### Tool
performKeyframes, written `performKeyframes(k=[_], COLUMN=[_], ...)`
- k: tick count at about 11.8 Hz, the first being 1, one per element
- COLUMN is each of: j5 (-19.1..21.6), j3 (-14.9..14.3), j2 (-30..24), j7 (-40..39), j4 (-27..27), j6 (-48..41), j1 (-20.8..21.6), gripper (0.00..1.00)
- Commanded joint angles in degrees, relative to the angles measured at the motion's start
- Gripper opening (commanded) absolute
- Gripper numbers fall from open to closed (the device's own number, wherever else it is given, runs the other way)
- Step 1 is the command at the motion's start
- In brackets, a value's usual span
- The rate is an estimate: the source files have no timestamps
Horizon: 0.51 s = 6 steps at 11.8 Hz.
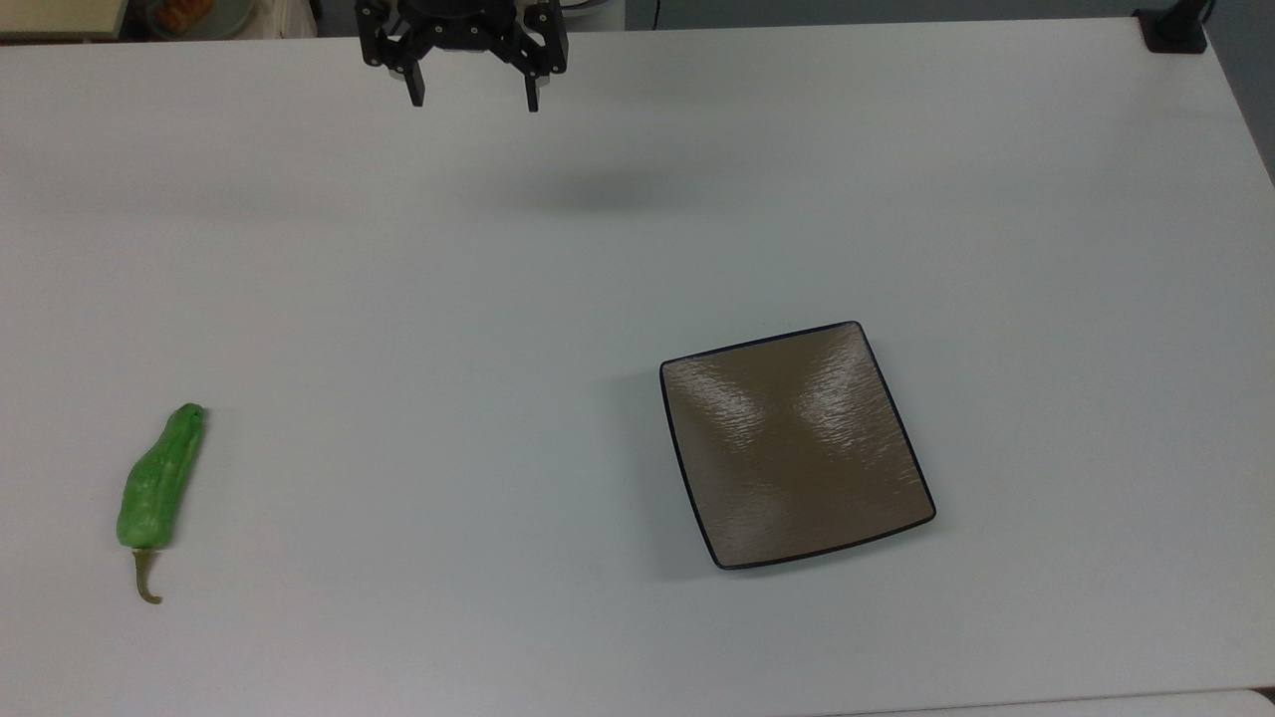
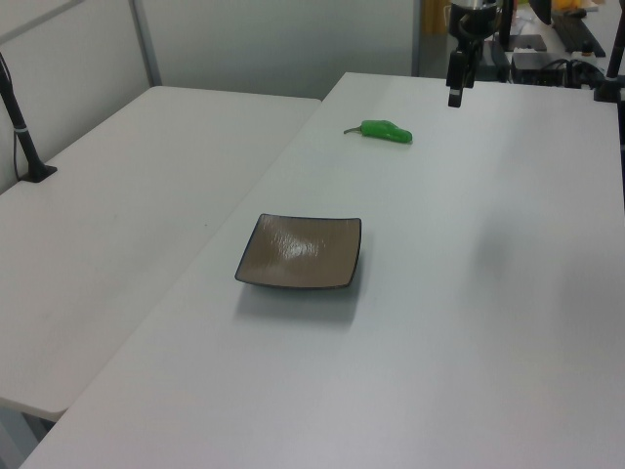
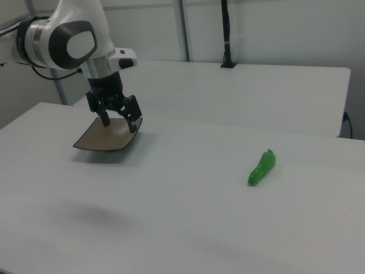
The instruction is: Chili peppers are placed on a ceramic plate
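A bright green wrinkled chili pepper (image 1: 160, 478) with a thin olive stem lies on the white table at the top view's lower left; it also shows as the pepper (image 2: 387, 131) and the pepper (image 3: 262, 167). The square glossy brown ceramic plate (image 1: 795, 443) sits bare right of centre, also seen as the plate (image 2: 301, 251) and the plate (image 3: 106, 136). My gripper (image 1: 474, 102) hangs high above the table near its far edge, open, with nothing between its fingers, far from both pepper and plate. It appears as the gripper (image 3: 118, 123) and the gripper (image 2: 455, 96).
A black post base (image 1: 1173, 32) stands at the table's far right corner in the top view. A second white table (image 2: 127, 225) adjoins on the left view's left. The robot's white arm (image 3: 71, 37) rises at the right view's left.
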Motion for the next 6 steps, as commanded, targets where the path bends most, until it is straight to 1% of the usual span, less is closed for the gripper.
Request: performKeyframes(k=[1, 6], j5=[0.63, 0.81], j3=[-2.04, -2.14], j2=[-1.47, -0.67], j7=[-3.8, -3.65], j4=[-2.0, -1.91], j6=[0.98, 1.07], j1=[0.71, 0.71], gripper=[1.0, 1.0])
